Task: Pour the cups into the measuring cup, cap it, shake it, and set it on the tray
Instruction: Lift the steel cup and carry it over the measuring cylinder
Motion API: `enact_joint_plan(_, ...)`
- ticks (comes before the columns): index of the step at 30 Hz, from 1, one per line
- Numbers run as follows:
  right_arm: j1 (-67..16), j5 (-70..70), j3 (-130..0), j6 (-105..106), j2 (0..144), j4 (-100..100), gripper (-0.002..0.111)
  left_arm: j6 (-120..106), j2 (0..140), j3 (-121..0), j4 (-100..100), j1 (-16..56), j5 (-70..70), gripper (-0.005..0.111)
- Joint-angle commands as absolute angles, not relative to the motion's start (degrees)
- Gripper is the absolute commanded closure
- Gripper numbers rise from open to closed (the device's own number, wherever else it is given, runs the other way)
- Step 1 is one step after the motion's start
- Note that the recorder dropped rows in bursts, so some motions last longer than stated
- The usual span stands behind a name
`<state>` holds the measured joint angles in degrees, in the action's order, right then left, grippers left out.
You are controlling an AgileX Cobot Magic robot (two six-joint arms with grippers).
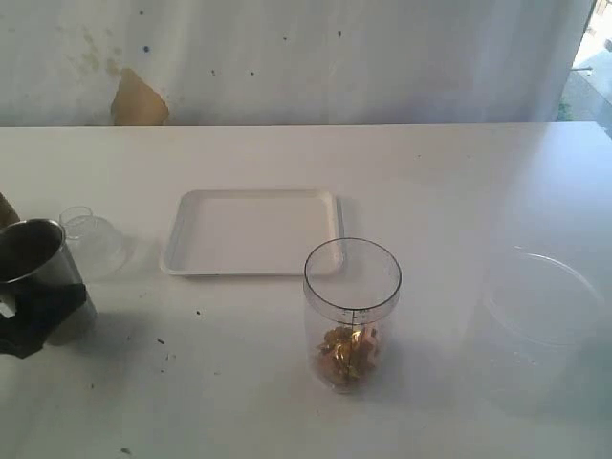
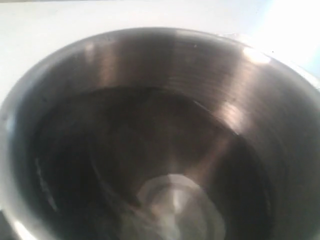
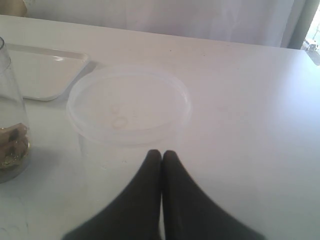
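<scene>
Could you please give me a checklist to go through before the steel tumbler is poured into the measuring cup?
1. Measuring cup upright, mouth uncovered: ok.
2. Cap off, lying on the table beside the tray: ok.
3. Left gripper firmly closed on the steel tumbler: cannot tell; it sits at the tumbler's side, jaws unclear.
4. Tumbler's contents: cannot tell; the interior looks dark.
5. Right gripper shut, by the wide clear container, not at the measuring cup: ok.
</scene>
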<state>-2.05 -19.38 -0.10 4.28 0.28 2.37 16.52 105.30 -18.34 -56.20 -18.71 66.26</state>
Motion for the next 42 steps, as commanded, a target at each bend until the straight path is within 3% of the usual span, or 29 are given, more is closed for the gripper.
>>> enact_joint_plan(1, -2.27, -19.31, 0.0, 4.29, 0.0, 2.11, 0.108, 18.5, 101.95, -21.02, -56.77, -14.6, 69.96, 0.107)
enact_joint_plan(23, -2.27, -19.31, 0.0, 4.29, 0.0, 2.11, 0.108, 35.29, 98.58, -50.18, -57.63, 19.21, 39.74, 0.107)
enact_joint_plan(42, -2.27, -19.31, 0.0, 4.29, 0.0, 2.11, 0.108, 35.67, 98.92, -60.42, -59.0, 34.45, 29.52, 0.107)
